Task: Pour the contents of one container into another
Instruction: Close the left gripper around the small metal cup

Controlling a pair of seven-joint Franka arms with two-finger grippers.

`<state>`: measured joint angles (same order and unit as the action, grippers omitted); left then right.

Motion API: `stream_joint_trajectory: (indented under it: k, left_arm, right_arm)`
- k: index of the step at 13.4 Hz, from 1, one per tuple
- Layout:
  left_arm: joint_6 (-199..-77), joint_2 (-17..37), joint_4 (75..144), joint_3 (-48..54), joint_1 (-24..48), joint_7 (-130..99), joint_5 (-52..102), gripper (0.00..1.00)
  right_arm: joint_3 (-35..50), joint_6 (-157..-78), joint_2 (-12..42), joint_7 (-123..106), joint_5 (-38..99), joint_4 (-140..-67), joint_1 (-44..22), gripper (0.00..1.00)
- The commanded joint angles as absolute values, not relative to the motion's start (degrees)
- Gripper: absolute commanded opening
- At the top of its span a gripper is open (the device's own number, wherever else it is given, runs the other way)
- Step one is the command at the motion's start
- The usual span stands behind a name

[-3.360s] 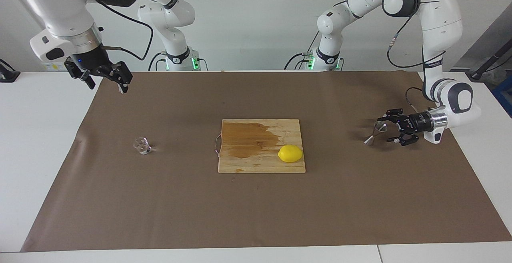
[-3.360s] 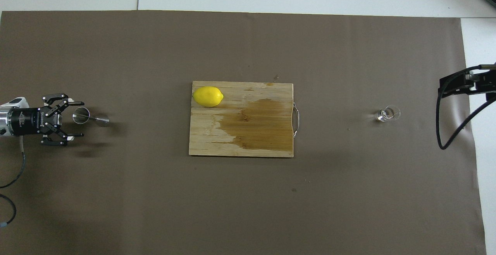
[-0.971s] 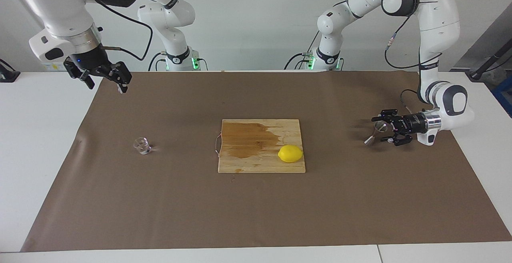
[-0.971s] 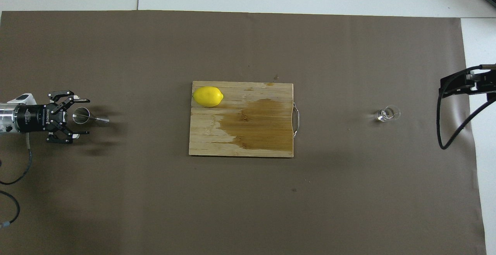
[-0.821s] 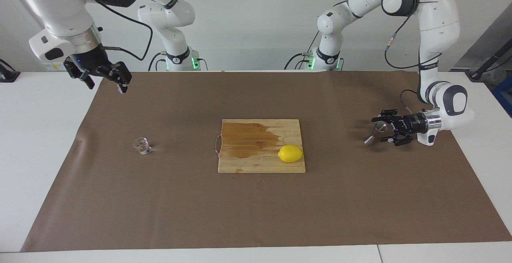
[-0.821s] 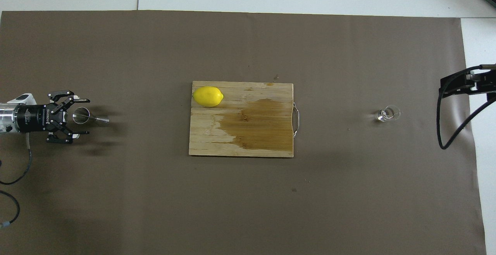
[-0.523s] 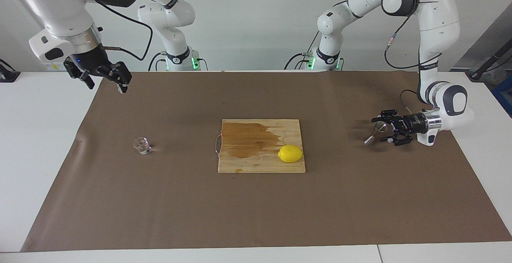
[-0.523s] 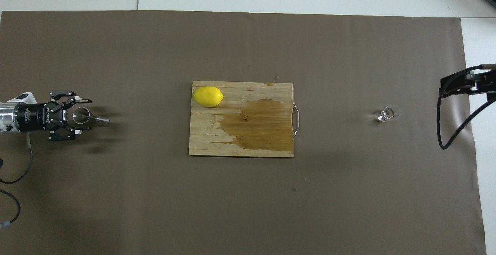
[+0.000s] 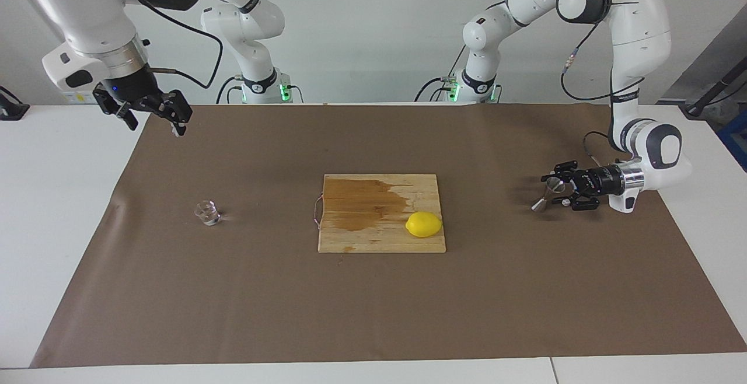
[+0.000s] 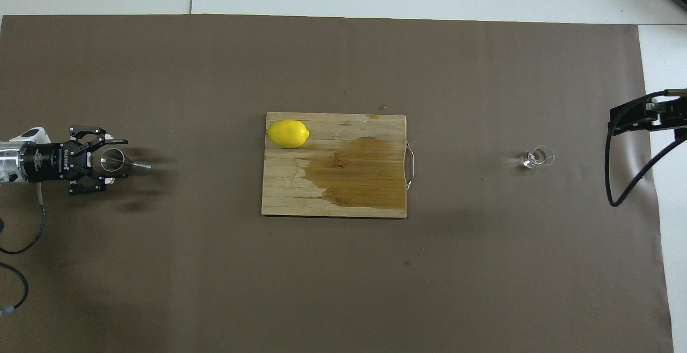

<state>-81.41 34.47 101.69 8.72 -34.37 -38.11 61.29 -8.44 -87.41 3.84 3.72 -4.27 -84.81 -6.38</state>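
Reaching in sideways and low over the mat at its own end of the table, the left gripper (image 9: 559,192) is bracketing the upper cone of the steel jigger (image 9: 545,195). Whether it is clamped on I cannot tell. The jigger's long axis is appearing to lean, its base pointing away from the wrist toward the cutting board (image 9: 382,238). Well apart, past the board at the right arm's end, the glass cup (image 9: 207,213) is standing alone. The right gripper (image 9: 154,122), spread and empty, is waiting in the air and is by my judgement the better placed for the cup.
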Motion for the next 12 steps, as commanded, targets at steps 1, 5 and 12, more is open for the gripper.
stream_joint_trajectory:
  k: [1, 5, 12]
  left_arm:
    - [-82.18, 33.66, 102.57, 9.32, -35.33, -37.62, 62.14, 0.61]
    - [-82.44, 33.66, 102.57, 9.32, -35.33, -37.7, 62.14, 0.46]
    - [-82.53, 33.66, 102.22, 9.32, -34.81, -38.32, 62.31, 0.3]
  right_arm:
    - [-8.44, -87.19, 3.87, 2.29, -5.19, -84.81, -5.98, 1.0]
    - [-8.44, -87.1, 3.87, 2.29, -5.19, -84.81, -6.06, 1.0]
    - [-8.44, -87.1, 3.87, 2.29, -5.19, -84.81, -5.98, 1.0]
